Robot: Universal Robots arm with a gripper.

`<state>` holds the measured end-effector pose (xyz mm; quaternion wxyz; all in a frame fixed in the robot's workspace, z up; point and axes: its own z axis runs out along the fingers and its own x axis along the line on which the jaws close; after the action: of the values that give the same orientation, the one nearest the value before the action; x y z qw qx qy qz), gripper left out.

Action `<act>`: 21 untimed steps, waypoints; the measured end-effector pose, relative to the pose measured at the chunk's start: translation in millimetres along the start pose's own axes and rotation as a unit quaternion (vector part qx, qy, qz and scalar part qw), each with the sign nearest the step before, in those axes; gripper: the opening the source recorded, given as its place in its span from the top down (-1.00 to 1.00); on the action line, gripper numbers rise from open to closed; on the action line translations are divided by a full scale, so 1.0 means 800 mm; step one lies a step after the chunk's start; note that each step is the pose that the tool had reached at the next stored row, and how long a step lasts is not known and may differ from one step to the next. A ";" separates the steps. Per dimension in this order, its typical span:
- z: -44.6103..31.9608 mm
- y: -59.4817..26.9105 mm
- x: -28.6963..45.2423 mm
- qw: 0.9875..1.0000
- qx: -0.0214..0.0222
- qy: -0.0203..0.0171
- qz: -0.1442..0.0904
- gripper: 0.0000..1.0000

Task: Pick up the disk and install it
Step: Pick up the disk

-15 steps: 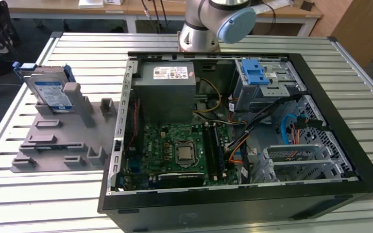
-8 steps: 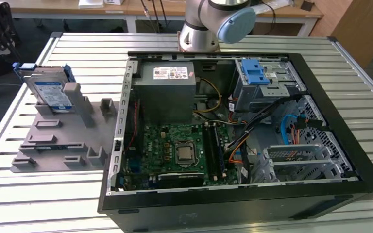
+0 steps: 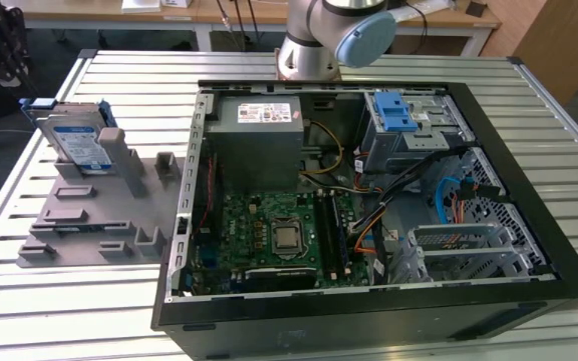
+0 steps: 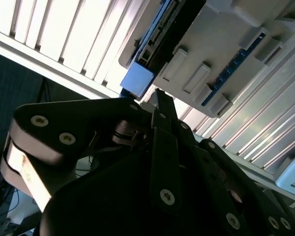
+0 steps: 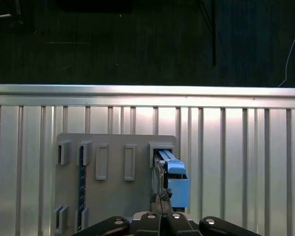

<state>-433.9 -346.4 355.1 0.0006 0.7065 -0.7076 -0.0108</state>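
The disk (image 3: 73,141) stands on edge, leaning, at the far end of the grey fixture (image 3: 88,218) on the exterior view's left. A post hides its lower part. In the first wrist view it shows edge-on (image 5: 173,177), partly behind the gripper (image 5: 160,199), whose jaws look drawn together on nothing. The arm (image 3: 319,37) is cut off beyond the open computer case (image 3: 530,226).

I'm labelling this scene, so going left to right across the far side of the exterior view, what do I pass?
Disk → grey box with white sticker → grey cage with blue latch
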 end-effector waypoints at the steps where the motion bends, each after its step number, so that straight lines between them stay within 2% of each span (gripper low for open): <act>1: 0.0003 0.000 -0.0019 1.000 0.000 0.000 0.000 0.79; 6: 0.0004 0.000 -0.0024 1.000 0.000 0.000 0.000 0.77; 7: 0.0003 0.000 -0.0025 1.000 0.000 0.000 0.000 0.66; 8: 0.0004 0.000 -0.0025 1.000 0.000 0.000 0.000 0.66; 10: 0.0004 0.000 -0.0026 1.000 0.000 0.000 0.000 0.42; 11: 0.0004 0.000 -0.0027 1.000 0.000 0.000 0.000 0.42; 13: 0.0004 0.000 -0.0027 1.000 0.000 0.000 0.000 0.18; 14: 0.0005 0.000 -0.0028 1.000 0.000 0.000 0.000 0.18; 16: 0.0009 0.000 -0.0028 1.000 0.000 0.000 0.001 -0.05; 17: 0.0014 0.000 -0.0028 1.000 0.000 0.000 0.002 -0.05; 18: 0.0019 0.000 -0.0028 1.000 0.000 0.000 0.003 -0.16; 19: 0.0023 0.000 -0.0028 1.000 0.000 0.000 0.003 -0.16; 20: 0.0030 0.000 -0.0028 1.000 0.000 0.000 0.003 -0.29; 21: 0.0037 0.000 -0.0028 1.000 0.000 0.000 0.003 -0.29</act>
<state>-433.9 -344.1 352.1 0.0005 0.7042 -0.7099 -0.0108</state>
